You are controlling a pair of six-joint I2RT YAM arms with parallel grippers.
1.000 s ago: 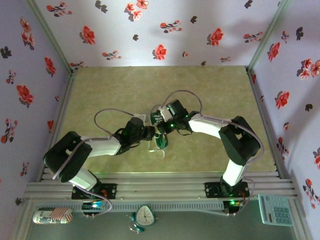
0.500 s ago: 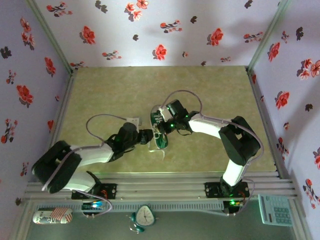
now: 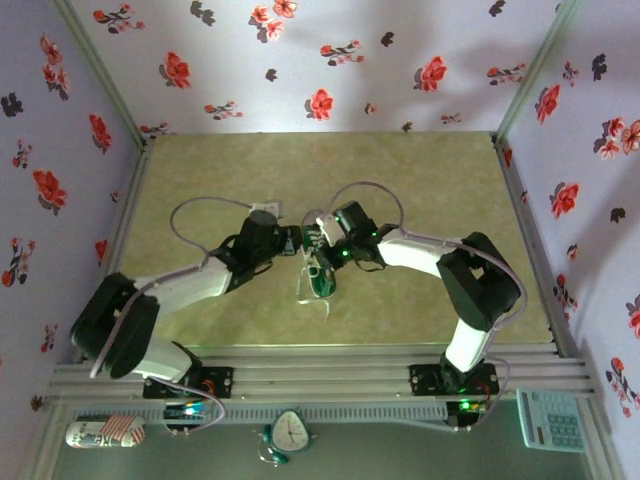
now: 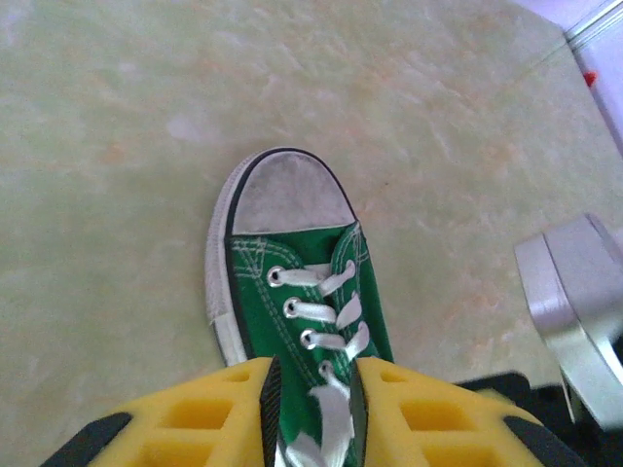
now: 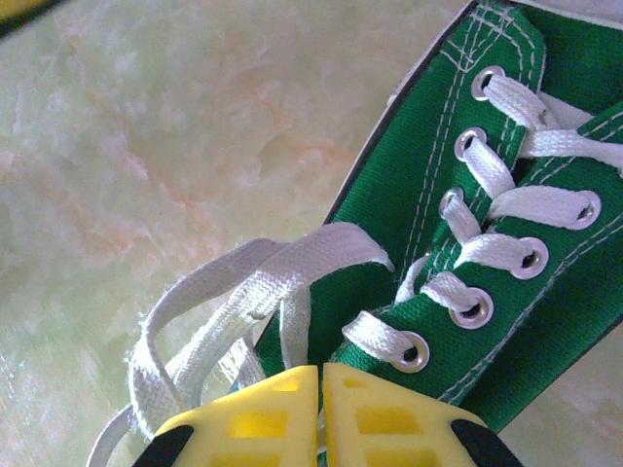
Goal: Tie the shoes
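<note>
The shoe (image 3: 321,272), a small green canvas sneaker with white laces, lies mid-table between both arms. In the left wrist view the shoe (image 4: 292,282) points its white toe cap away. My left gripper (image 4: 311,375) hovers over its upper lacing, jaws apart, with the tongue and a lace strand in the gap. Seen from above, the left gripper (image 3: 296,247) meets the shoe from the left and my right gripper (image 3: 324,250) from the right. The right gripper (image 5: 321,375) is shut at the shoe's (image 5: 506,243) top eyelets. A lace strand runs into its fingers beside a loose lace loop (image 5: 243,282).
The marbled green tabletop (image 3: 420,190) is walled by flowered panels on three sides. A grey part of the right arm (image 4: 574,292) stands close to the shoe's right. Beyond the near rail lie a can (image 3: 100,432), a clock (image 3: 290,432) and a calculator (image 3: 550,420).
The left arm drew back from the shoe, then swung further up the table and returned to its lacing, jaws opening wide and narrowing partway. The right gripper stayed shut and still.
</note>
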